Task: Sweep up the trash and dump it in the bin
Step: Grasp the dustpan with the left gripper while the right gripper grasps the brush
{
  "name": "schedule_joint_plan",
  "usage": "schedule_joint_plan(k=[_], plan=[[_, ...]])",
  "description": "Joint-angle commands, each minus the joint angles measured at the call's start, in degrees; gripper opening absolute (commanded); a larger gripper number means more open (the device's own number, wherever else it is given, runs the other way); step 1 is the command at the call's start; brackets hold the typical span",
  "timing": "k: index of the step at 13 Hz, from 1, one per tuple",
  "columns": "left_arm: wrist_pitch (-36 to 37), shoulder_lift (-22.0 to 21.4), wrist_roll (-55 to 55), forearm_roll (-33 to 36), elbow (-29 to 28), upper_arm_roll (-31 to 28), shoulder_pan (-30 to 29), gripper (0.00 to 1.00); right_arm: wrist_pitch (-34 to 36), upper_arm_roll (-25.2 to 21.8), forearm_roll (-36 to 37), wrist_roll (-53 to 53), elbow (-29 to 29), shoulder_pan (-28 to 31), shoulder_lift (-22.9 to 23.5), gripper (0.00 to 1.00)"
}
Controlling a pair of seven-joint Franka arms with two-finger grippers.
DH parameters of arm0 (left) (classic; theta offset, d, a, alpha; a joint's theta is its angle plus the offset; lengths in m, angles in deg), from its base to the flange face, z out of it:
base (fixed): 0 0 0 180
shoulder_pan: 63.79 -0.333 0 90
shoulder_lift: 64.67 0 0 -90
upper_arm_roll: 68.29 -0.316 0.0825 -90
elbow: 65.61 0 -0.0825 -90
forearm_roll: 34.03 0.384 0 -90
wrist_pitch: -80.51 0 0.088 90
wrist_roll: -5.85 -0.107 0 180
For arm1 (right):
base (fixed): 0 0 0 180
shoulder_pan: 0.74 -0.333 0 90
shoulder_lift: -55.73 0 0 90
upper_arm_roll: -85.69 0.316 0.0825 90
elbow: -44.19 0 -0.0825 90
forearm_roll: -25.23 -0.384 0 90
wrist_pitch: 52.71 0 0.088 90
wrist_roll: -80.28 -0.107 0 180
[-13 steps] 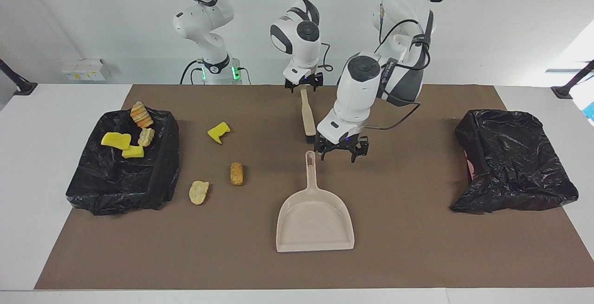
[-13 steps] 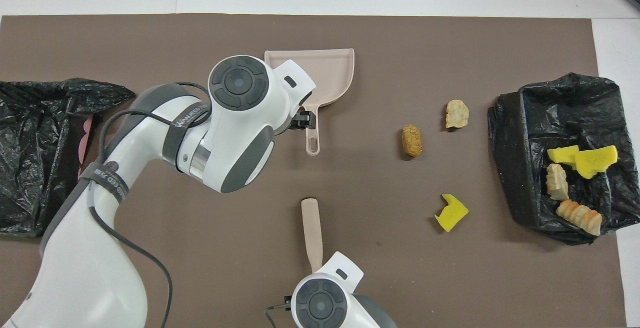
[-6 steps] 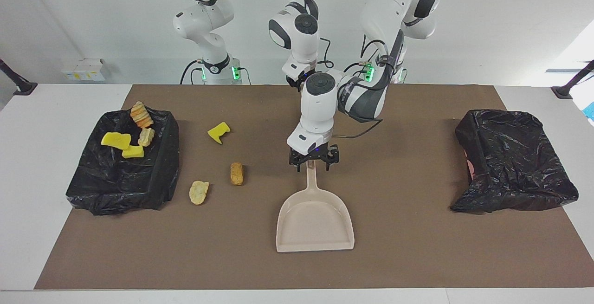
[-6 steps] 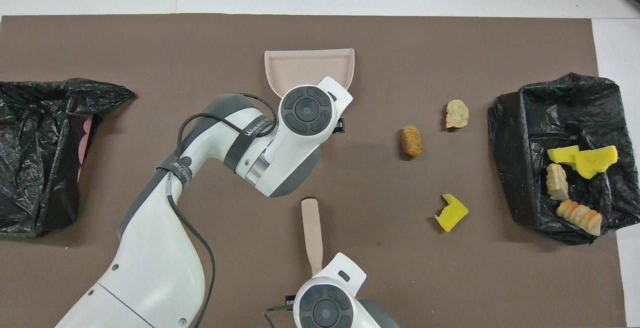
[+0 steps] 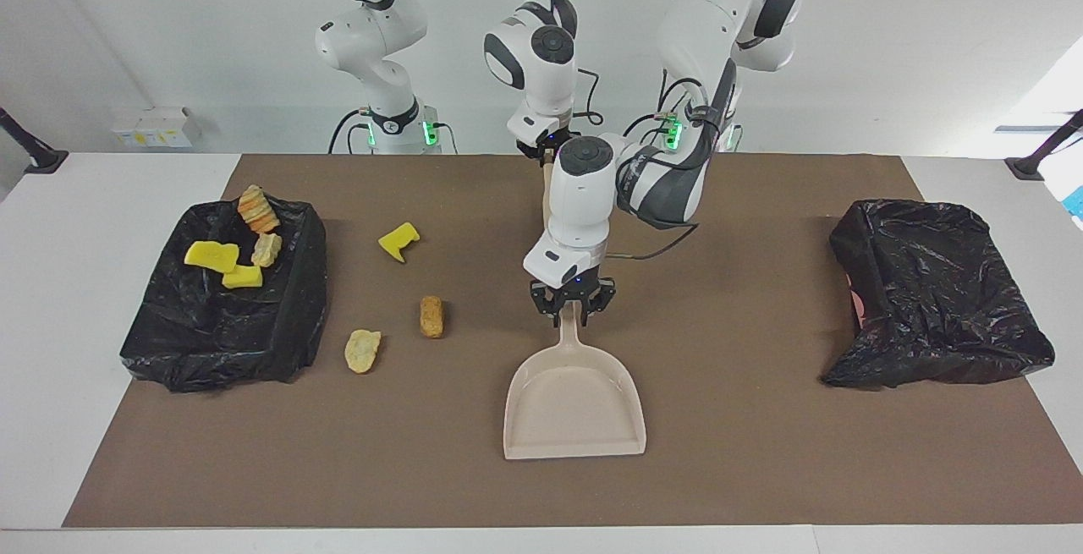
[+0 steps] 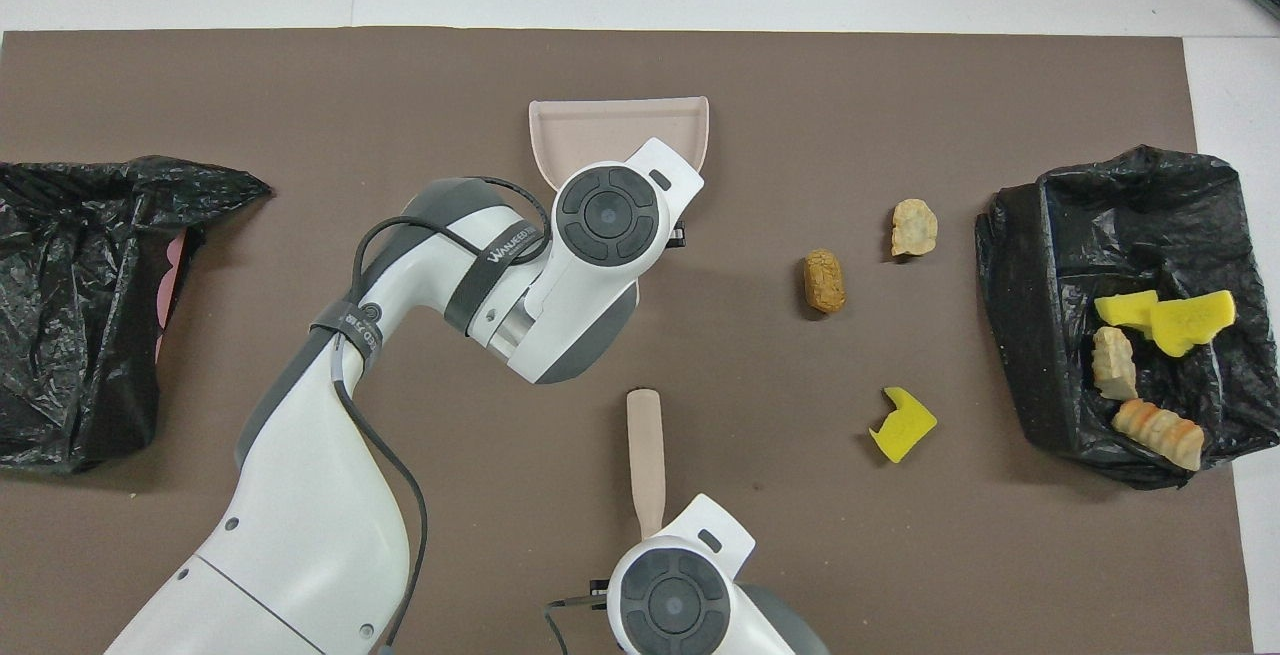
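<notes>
A beige dustpan (image 5: 575,406) (image 6: 600,130) lies flat mid-mat, handle toward the robots. My left gripper (image 5: 574,304) is down at the handle's end, closing on it. My right gripper (image 5: 546,150) is shut on the handle of the beige brush (image 6: 645,455), which the left arm mostly hides in the facing view. Three scraps of trash lie loose on the mat: a yellow sponge piece (image 5: 398,241) (image 6: 903,424), a brown lump (image 5: 431,316) (image 6: 824,281) and a tan lump (image 5: 362,350) (image 6: 914,227). Several more scraps (image 5: 228,258) sit in the black-lined bin (image 5: 220,326) (image 6: 1030,335).
The loose scraps lie between the dustpan and the bin at the right arm's end of the table. A second black-bagged bin (image 5: 939,300) (image 6: 70,305) stands at the left arm's end. A brown mat (image 5: 761,469) covers the table.
My left gripper swung over to the dustpan handle, came down and began closing on it. My right gripper closed on the brush handle, and the brush shifted slightly.
</notes>
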Motion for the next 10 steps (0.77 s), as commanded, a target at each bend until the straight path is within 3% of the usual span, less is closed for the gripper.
schedule_joint_plan(k=[1,5,8,10], plan=[[0.29,-0.26,-0.75,1.37,-0.20,-0.39,0.11,0.00,5.73,0.26,-1.36,-0.84,-1.65,4.24,-7.60,0.00],[7.92,-4.82,-9.86,0.49,-0.46,-0.30,-3.13,0.00,8.29,0.17,-0.13,-0.93,-8.06,12.15,-15.61,0.00],[14.16,-9.05,-26.45,0.05,-2.31,-0.39,-5.42,0.00,9.17,0.17,4.59,-8.02,-9.22,15.15,-15.80,0.00],[16.11,-9.49,-37.70,0.05,-2.40,-0.65,-5.77,0.00,11.62,0.17,8.73,-11.82,-9.13,17.86,-15.80,0.00]])
